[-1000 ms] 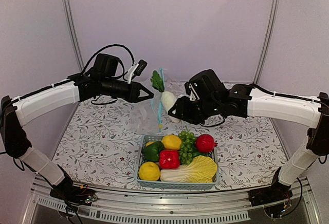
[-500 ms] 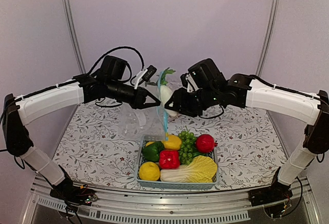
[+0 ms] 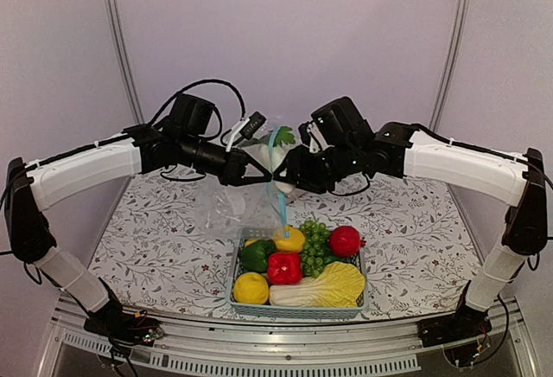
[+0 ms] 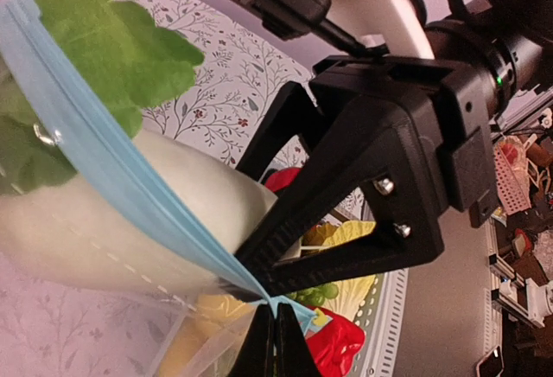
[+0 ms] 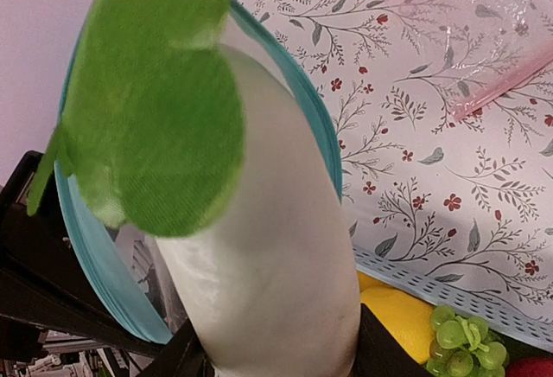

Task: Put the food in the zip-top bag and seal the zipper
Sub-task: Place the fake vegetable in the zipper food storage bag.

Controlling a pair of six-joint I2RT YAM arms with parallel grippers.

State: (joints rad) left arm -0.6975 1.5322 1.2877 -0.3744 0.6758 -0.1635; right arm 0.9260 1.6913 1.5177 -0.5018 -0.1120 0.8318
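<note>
My left gripper point(image 3: 256, 169) is shut on the teal-blue zipper point(image 4: 112, 178) strip of the clear zip-top bag point(image 3: 232, 206), holding its mouth up in the air above the table. My right gripper point(image 3: 287, 172) is shut on a white radish point(image 5: 276, 265) with green leaves point(image 5: 155, 109), its leafy end poking through the bag's mouth. The radish point(image 4: 112, 221) shows behind the zipper in the left wrist view. The remaining food sits in the light-blue basket point(image 3: 296, 309): lemons point(image 3: 251, 287), a red pepper point(image 3: 284, 267), red round fruit point(image 3: 345, 240), green grapes point(image 3: 314, 243) and cabbage point(image 3: 320, 287).
The floral tablecloth point(image 3: 415, 239) covers the table around the basket. A green pepper point(image 3: 257, 255) lies in the basket's left side. Metal frame posts point(image 3: 118, 40) stand at the back corners. The table's front rail point(image 3: 259, 342) runs along the near edge.
Both grippers have moved closer together. The radish has gone from beside the bag to into its raised mouth. The bag is still held up off the table.
</note>
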